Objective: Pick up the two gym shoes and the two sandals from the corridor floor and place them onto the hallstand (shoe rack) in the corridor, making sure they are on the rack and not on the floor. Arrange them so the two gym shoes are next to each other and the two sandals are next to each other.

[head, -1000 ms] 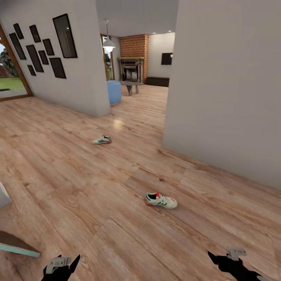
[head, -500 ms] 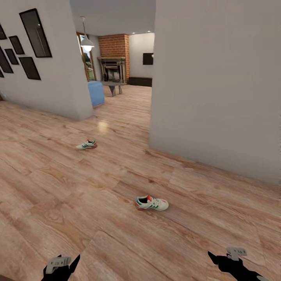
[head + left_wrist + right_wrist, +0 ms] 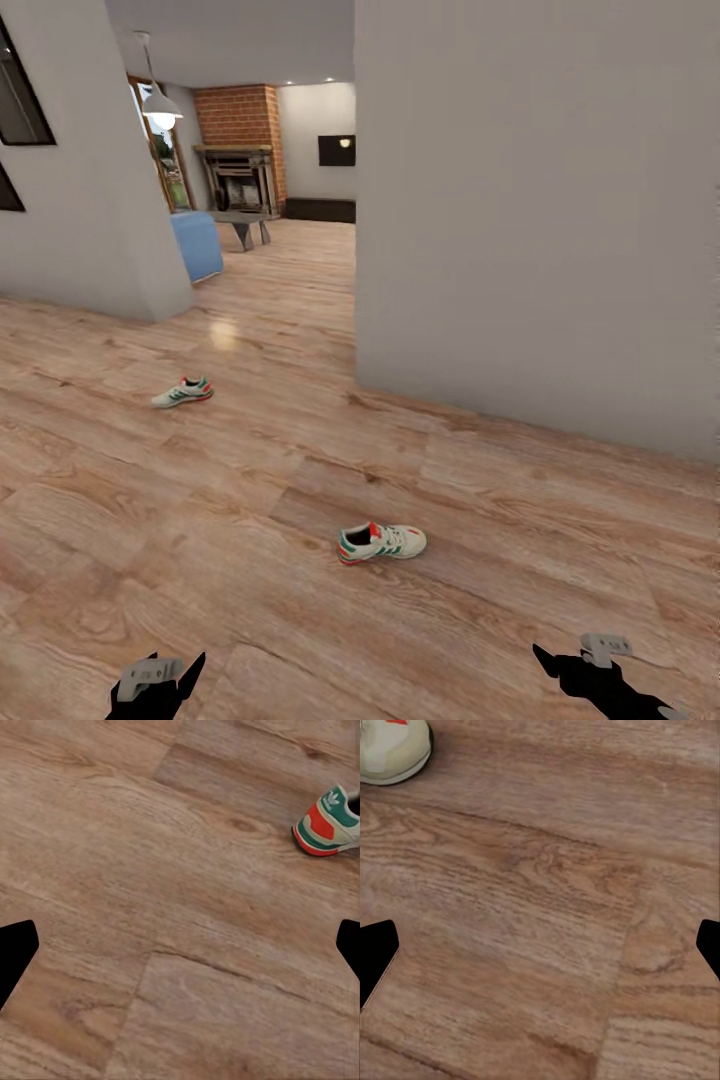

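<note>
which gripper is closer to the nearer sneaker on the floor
Left, though not by much. The left gripper sits below-left of the nearer sneaker; the right gripper sits below-right, slightly farther off.

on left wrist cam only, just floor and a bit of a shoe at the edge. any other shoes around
Observer: Yes, a second sneaker lies farther off on the floor, near the wall corner.
Operator: which way does the near one point
Observer: The near sneaker lies on its sole, toe toward the robot's right.
Operator: right hand free
Observer: The right gripper hangs above bare floor, nothing between its fingers.
</note>
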Robot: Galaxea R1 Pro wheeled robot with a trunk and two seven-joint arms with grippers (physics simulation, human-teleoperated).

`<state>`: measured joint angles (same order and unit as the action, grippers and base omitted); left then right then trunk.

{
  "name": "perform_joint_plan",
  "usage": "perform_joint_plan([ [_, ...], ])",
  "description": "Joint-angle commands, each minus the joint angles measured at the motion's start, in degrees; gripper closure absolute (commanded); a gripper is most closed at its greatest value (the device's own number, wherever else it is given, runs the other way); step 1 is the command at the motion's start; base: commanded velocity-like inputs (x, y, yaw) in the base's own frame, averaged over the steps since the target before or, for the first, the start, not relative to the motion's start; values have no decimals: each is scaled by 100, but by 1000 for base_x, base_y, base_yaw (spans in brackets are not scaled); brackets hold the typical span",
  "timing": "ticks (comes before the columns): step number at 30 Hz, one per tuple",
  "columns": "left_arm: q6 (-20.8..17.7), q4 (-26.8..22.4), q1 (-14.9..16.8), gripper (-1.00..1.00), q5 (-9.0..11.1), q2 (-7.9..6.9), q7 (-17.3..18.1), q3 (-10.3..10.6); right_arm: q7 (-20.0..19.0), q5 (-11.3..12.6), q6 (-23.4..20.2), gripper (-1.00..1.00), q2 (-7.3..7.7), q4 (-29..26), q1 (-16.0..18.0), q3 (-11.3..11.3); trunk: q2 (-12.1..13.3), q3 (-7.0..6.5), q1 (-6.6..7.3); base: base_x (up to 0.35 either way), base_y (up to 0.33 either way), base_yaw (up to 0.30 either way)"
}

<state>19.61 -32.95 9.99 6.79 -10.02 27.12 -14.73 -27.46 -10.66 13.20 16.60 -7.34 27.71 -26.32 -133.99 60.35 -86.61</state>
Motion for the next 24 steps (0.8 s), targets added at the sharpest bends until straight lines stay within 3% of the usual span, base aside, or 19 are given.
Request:
perform_joint_plan([
  [1,-10,8,3,-100,60,0,57,-12,-18,-59,23,-100,1,6,6,-49,-2,5,-1,172,273,-267],
  [24,-10,8,3,-100,60,0,57,-12,-20,-59,20,-100,1,5,6,-49,-2,5,-1,121,278,-267],
])
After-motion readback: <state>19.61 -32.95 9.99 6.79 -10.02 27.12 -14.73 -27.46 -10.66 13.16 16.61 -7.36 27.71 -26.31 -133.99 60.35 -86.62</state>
